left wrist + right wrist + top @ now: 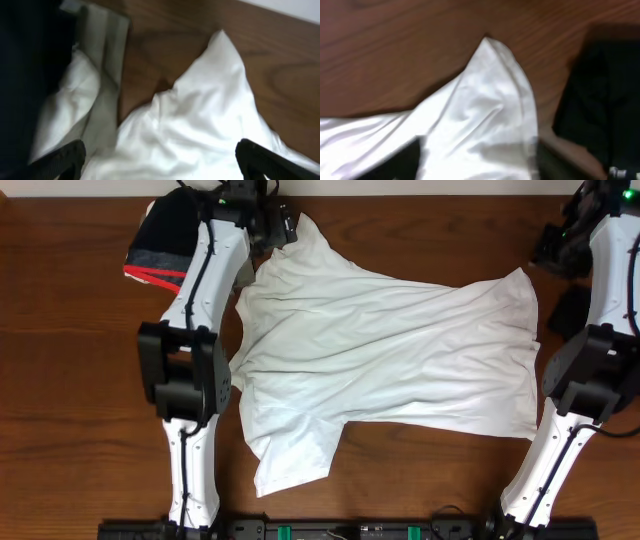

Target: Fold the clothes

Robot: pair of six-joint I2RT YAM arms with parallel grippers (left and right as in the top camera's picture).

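The large white shirt (390, 350) lies spread and wrinkled across the middle of the wooden table. My left gripper (283, 225) is at its far left corner. In the left wrist view the gripper (162, 162) is open wide, and its black fingertips (62, 160) straddle a bunched peak of white cloth (200, 115) without holding it. My right gripper (556, 255) is by the shirt's far right corner. In the right wrist view it (477, 162) stands open over that pointed corner (490, 100). A folded black garment (165, 235) with a red edge lies at the far left.
Dark cloth (605, 95) lies just right of the shirt's corner in the right wrist view, and a dark patch (572, 310) shows by the right arm. A grey folded strip (105, 50) sits beside the black garment. Bare wood (60, 380) surrounds the shirt.
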